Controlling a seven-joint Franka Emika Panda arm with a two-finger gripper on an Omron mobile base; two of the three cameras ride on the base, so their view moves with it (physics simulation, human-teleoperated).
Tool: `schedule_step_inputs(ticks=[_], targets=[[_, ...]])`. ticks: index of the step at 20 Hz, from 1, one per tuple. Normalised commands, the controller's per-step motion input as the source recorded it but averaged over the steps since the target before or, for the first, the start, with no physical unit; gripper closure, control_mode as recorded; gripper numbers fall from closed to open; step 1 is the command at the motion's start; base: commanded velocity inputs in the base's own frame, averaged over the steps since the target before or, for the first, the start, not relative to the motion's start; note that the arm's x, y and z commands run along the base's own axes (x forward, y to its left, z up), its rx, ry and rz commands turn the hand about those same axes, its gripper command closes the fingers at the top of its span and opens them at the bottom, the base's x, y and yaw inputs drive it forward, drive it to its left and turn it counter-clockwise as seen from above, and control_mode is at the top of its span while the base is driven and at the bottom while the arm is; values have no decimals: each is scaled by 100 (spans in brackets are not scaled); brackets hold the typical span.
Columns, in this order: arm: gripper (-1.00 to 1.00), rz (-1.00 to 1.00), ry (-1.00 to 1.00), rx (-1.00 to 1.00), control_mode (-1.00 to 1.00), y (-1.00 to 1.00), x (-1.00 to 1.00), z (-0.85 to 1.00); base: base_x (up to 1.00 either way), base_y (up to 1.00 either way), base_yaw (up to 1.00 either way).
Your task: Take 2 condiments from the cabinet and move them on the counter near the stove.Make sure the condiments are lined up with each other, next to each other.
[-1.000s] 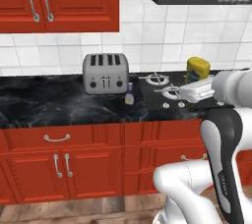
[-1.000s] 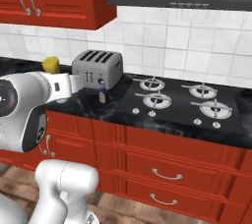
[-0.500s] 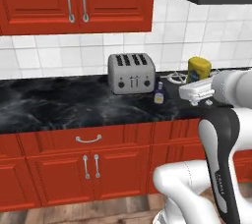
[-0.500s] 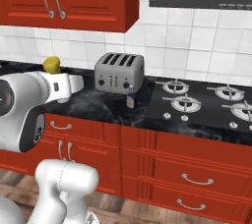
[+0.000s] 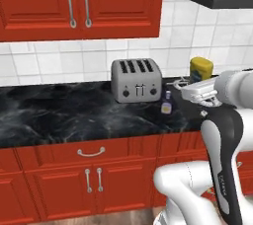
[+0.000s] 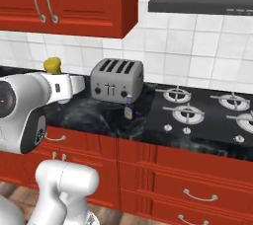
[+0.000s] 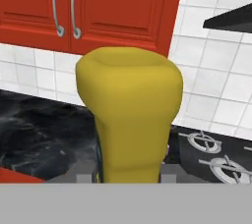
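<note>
Fingers mostly hidden; gripper (image 7: 129, 176) closed around yellow squeeze bottle (image 7: 130, 120), which loomed close to camera in hand view, red cabinet (image 7: 113, 7) and stove (image 7: 216, 154) behind.
Left base view: yellow squeeze bottle (image 5: 201, 68) held above counter (image 5: 74, 113); dark purple bottle (image 5: 167, 102) stood on counter just right of toaster (image 5: 136, 79).
Right base view: dark purple bottle (image 6: 129, 106) between toaster (image 6: 117, 80) and stove (image 6: 207, 115).

Purple bottle (image 6: 128, 107) upright on counter (image 6: 94, 113), btwn toaster (image 6: 116, 80) & stove (image 6: 197, 115) (yellow bottle (image 6: 52, 64) above arm).
</note>
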Motion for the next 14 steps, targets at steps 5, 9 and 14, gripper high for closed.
schedule_step_inputs(ticks=[5,9,14], targets=[[100,0,0,0,100,0,0,0,50,63,0],[100,0,0,0,100,0,0,0,50,54,0],[100,0,0,0,100,0,0,0,69,14,0]])
